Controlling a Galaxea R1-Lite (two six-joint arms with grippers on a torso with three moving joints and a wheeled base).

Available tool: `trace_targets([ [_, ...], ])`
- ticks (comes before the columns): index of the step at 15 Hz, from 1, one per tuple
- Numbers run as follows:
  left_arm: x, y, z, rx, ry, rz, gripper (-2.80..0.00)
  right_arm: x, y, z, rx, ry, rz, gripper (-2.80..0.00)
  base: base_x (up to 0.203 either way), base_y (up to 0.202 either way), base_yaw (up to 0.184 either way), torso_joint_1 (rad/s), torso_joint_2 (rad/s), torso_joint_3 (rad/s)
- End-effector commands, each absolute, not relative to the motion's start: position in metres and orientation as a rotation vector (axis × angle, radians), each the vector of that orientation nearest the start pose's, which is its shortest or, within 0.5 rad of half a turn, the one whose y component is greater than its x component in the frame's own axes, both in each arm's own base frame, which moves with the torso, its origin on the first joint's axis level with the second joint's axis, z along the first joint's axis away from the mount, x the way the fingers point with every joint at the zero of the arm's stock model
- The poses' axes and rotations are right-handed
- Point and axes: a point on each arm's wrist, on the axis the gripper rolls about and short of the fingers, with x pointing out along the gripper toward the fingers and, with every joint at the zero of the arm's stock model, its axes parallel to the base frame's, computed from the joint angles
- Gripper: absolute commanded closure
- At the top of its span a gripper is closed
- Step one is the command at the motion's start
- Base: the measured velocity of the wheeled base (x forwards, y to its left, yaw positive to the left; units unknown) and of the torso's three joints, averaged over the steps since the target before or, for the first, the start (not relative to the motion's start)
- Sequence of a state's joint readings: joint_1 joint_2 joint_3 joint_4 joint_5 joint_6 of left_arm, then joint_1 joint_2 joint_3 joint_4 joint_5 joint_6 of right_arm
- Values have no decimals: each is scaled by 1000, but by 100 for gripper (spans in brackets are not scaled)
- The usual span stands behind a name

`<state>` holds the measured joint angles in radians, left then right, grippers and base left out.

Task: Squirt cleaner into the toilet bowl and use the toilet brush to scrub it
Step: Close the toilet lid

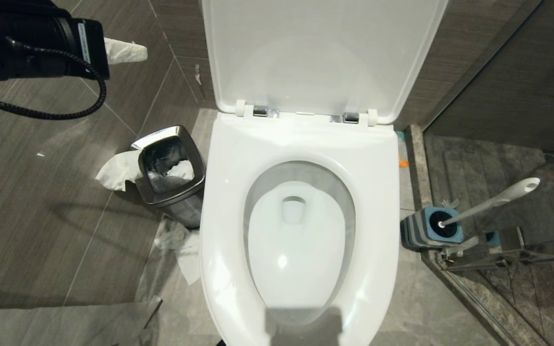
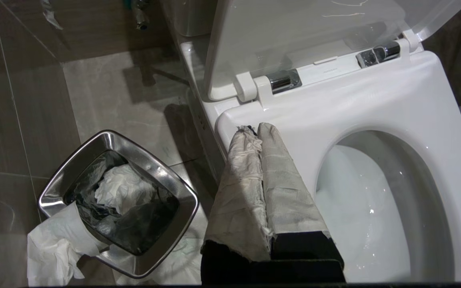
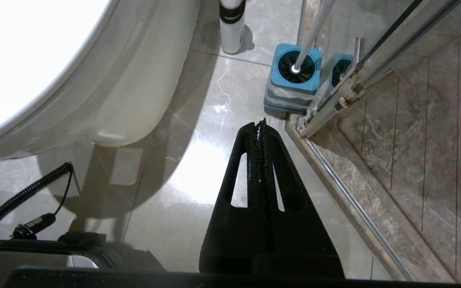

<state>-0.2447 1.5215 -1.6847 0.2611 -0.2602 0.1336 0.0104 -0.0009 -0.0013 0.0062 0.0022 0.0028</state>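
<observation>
The toilet bowl (image 1: pixel 296 250) is open, its lid (image 1: pixel 320 53) raised and water at the bottom. The toilet brush (image 1: pixel 493 201) leans in a blue-and-grey holder (image 1: pixel 431 229) on the floor to the bowl's right; its handle (image 3: pixel 312 32) also shows in the right wrist view. A white bottle (image 3: pixel 231 28), which I take for the cleaner, stands by the toilet base with its top cut off. My left gripper (image 2: pixel 254 130), its fingers wrapped in pale cloth, is shut and empty held high to the left of the toilet. My right gripper (image 3: pixel 260 125) is shut and empty, held high to the right of the toilet.
A steel bin (image 1: pixel 195 158) with crumpled paper stands left of the toilet, and tissue (image 1: pixel 181 245) lies around it. A glass shower door and its metal track (image 3: pixel 354 204) run along the right. My left arm (image 1: pixel 31 43) hangs at the upper left.
</observation>
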Motion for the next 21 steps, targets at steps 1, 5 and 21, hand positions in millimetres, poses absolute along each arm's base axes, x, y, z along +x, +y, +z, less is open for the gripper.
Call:
trace_targets([
  [1, 235, -65, 394, 131, 59, -511, 0, -23, 0, 75, 3, 5, 14, 0, 0, 0, 0, 6, -1, -89],
  [5, 231, -64, 394, 133, 58, -509, 0, -23, 0, 75, 3, 5, 14, 0, 0, 0, 0, 3, -1, -40],
  [21, 218, -64, 392, 132, 69, -522, 0, -23, 0, 75, 3, 6, 14, 0, 0, 0, 0, 1, 0, -32],
])
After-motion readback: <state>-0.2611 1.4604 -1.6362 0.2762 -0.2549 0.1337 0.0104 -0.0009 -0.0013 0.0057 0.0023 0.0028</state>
